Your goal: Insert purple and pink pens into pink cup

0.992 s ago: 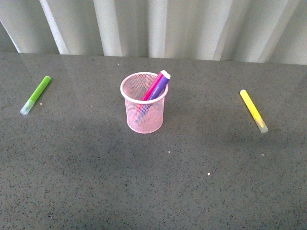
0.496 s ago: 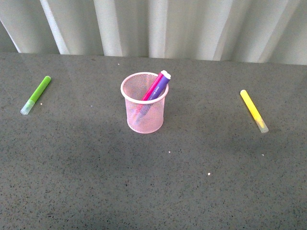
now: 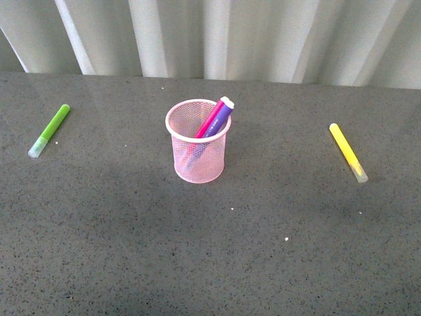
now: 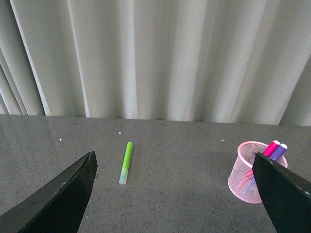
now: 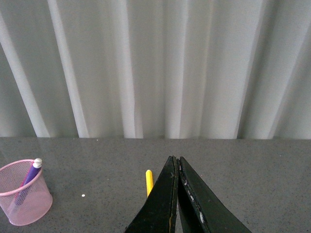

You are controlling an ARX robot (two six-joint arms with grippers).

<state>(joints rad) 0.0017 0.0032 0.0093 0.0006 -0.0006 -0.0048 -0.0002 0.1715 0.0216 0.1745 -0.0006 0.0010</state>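
Observation:
The pink cup point(image 3: 198, 142) stands upright in the middle of the dark table. Both the pink pen point(image 3: 212, 117) and the purple pen point(image 3: 221, 116) lean inside it, their tops over the far right rim. Neither gripper shows in the front view. In the left wrist view my left gripper point(image 4: 175, 167) is open and empty, with the pink cup point(image 4: 248, 177) and the pen tops point(image 4: 275, 148) beside one finger. In the right wrist view my right gripper point(image 5: 176, 160) is shut on nothing, well apart from the pink cup point(image 5: 22, 198) and the purple pen point(image 5: 32, 174).
A lime green marker point(image 3: 49, 130) lies at the table's left, also seen between the left fingers point(image 4: 125, 162). A yellow marker point(image 3: 348, 152) lies at the right; its tip point(image 5: 149, 180) shows beside the right gripper. White pleated curtains point(image 3: 210, 36) close off the table's far edge.

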